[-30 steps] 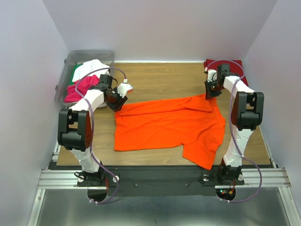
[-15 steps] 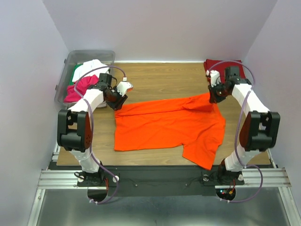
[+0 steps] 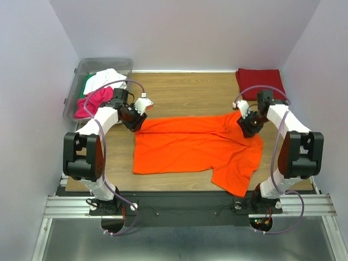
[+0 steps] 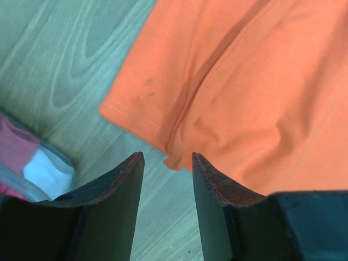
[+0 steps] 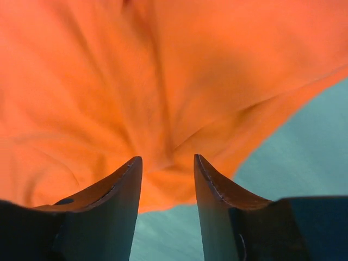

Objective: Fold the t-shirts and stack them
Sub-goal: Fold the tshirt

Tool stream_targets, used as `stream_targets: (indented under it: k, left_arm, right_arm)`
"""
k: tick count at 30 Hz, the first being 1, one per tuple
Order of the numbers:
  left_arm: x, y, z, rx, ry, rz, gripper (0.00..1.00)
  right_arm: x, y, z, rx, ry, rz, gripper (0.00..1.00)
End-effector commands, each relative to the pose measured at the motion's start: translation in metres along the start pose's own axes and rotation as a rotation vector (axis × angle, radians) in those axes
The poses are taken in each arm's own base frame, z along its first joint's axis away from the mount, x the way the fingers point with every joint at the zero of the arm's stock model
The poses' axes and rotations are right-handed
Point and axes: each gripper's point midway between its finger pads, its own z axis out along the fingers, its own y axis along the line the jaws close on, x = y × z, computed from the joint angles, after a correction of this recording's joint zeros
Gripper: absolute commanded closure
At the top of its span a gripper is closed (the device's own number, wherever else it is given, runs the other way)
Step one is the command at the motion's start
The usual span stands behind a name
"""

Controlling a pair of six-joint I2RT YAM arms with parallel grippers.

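A bright orange t-shirt (image 3: 190, 144) lies spread flat across the middle of the table, one sleeve hanging toward the near edge. My left gripper (image 3: 136, 117) is low at its back left corner. In the left wrist view that gripper (image 4: 167, 157) is open, and the orange corner (image 4: 179, 157) lies just past the tips. My right gripper (image 3: 246, 124) is at the shirt's back right edge. In the right wrist view it (image 5: 166, 159) is open over a rumpled fold of orange cloth (image 5: 136, 70). A folded dark red t-shirt (image 3: 260, 80) lies at the back right corner.
A clear plastic bin (image 3: 76, 81) stands at the back left, holding a white shirt (image 3: 106, 78), a magenta one (image 3: 89, 103) and a green one (image 3: 87, 84). Its corner (image 4: 38, 168) shows beside my left fingers. Walls close in the table on three sides.
My right gripper has come nearer with the shirt's back right edge, laid it on the table and opened. The left gripper has barely moved.
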Motion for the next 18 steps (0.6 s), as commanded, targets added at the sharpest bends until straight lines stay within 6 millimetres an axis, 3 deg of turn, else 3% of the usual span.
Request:
stream_targets:
  k: [1,5,10,18]
  left_arm:
    - [-0.009,-0.006,-0.01,0.008,-0.042,0.005,0.48]
    - [-0.009,-0.006,-0.004,0.021,-0.041,-0.018,0.48]
    - [-0.01,-0.003,0.002,0.028,-0.032,-0.038,0.47]
    - [-0.007,-0.001,0.006,0.024,-0.024,-0.043,0.47]
  right_arm:
    - [-0.074,-0.015,-0.026,-0.038,-0.218,0.081,0.51]
    - [-0.102,-0.017,-0.015,-0.131,-0.256,0.172,0.52]
    - [-0.121,0.001,0.007,-0.205,-0.241,0.185,0.57]
    - [-0.119,0.017,0.042,-0.239,-0.163,0.185,0.59]
